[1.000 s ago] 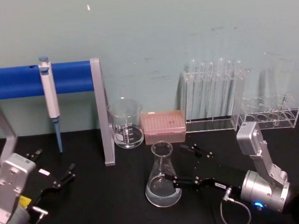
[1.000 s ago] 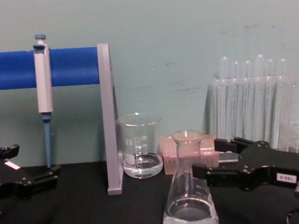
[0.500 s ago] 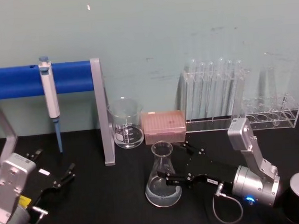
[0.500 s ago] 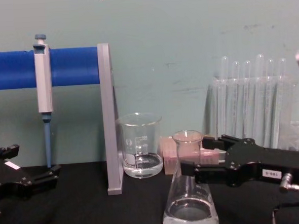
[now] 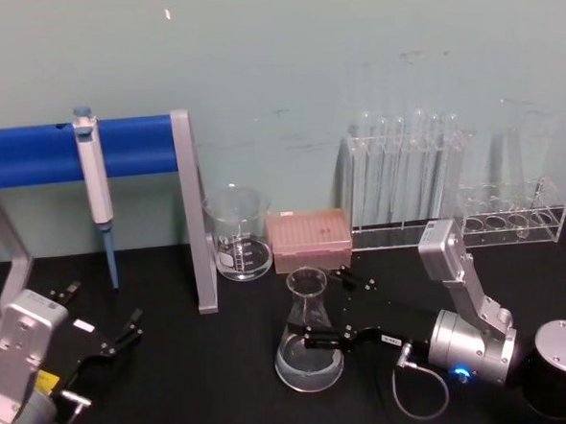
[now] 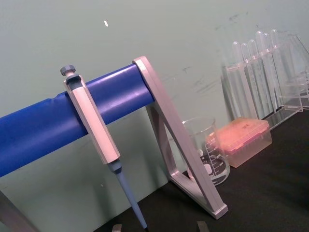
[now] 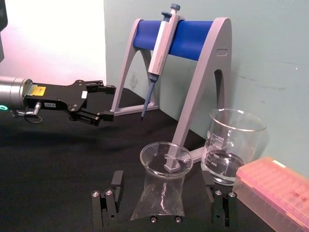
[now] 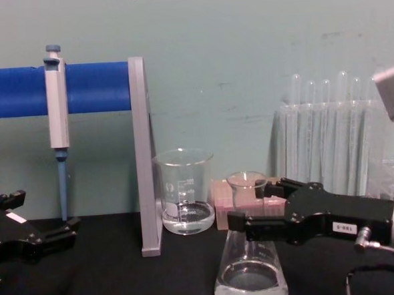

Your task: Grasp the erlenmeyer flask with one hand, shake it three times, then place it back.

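Observation:
The erlenmeyer flask stands upright on the black table, clear glass with a little clear liquid in its wide base. My right gripper is open and level with the flask's shoulder, one finger on each side of the cone. In the chest view the near finger crosses in front of the flask just below its neck, at the right gripper. The right wrist view has the flask centred between the two fingers, with gaps on both sides. My left gripper rests open at the near left of the table.
A pipette hangs on the blue-barred stand at the left. Behind the flask are a glass beaker and a pink tip box. Test-tube racks line the back right. A black cylinder with a silver top stands near right.
My right gripper has slid leftward, so its open fingers now reach along both sides of the flask. The flask and the left arm have not moved.

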Robot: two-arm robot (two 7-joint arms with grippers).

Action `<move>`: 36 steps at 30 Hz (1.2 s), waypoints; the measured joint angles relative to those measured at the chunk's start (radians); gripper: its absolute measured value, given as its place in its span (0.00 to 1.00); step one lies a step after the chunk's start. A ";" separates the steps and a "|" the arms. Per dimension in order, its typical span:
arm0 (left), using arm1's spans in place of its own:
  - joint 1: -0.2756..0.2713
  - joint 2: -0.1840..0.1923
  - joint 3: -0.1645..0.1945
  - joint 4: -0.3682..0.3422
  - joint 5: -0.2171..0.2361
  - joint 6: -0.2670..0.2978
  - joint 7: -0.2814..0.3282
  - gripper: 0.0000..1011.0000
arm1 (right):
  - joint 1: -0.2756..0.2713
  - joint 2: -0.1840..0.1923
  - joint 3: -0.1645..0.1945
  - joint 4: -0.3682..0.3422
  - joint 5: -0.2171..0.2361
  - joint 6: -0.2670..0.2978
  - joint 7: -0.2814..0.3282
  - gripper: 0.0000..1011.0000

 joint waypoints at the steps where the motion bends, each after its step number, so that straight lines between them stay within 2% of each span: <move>1: 0.000 0.000 0.000 0.000 0.000 0.000 0.000 0.99 | 0.002 -0.002 0.000 0.003 0.000 -0.001 0.001 0.99; 14: 0.000 0.000 0.000 0.000 0.000 0.000 0.000 0.99 | 0.018 -0.017 -0.002 0.028 -0.002 -0.010 0.004 0.99; 36: 0.000 0.000 0.000 0.000 0.000 0.000 0.000 0.99 | 0.017 -0.024 0.001 0.022 -0.008 -0.010 -0.008 0.99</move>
